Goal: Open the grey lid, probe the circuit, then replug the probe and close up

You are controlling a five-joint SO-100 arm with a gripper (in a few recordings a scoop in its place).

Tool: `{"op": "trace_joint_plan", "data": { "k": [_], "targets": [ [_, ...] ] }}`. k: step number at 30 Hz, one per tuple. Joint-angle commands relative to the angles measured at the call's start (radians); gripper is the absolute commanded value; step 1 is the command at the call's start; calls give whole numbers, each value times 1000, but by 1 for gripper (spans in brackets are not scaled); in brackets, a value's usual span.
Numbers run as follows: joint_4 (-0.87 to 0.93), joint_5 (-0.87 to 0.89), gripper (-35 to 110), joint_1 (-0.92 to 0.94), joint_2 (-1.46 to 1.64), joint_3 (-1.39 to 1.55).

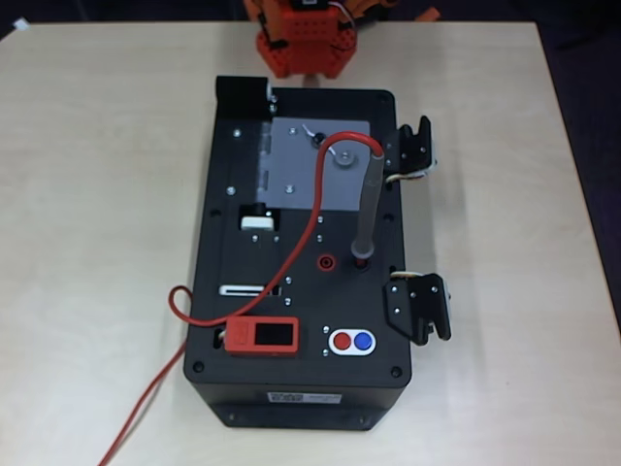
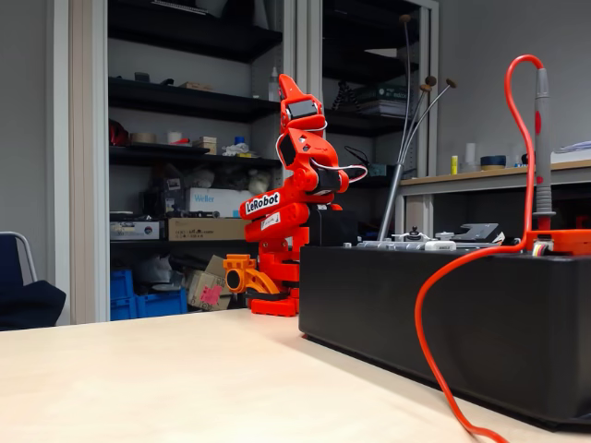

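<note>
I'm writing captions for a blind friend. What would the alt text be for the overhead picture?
A black box on a pale table, its grey lid shut and a grey probe standing plugged into a socket. The probe's red wire loops over the lid and trails off the box. An orange display and the orange arm's base also show.

Light wood-grain table (image 1: pixel 97 194), pale beige top. Dark shelving unit (image 2: pixel 185 101) behind, stocked with boxes and clutter; blue crates (image 2: pixel 148 300) at floor level. Blue chair (image 2: pixel 23 291) at left edge. Grey wall (image 2: pixel 508 74) at right, wooden bench (image 2: pixel 499 177) below.
</note>
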Motion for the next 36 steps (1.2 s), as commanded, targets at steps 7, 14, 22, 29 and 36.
{"op": "trace_joint_plan", "data": {
  "k": [7,14,22,29,36],
  "targets": [
    [-21,9,0,-20,0,3],
    [-21,9,0,-20,0,3],
    [-21,9,0,-20,0,3],
    [-21,9,0,-20,0,3],
    [-21,9,0,-20,0,3]
  ]
}}
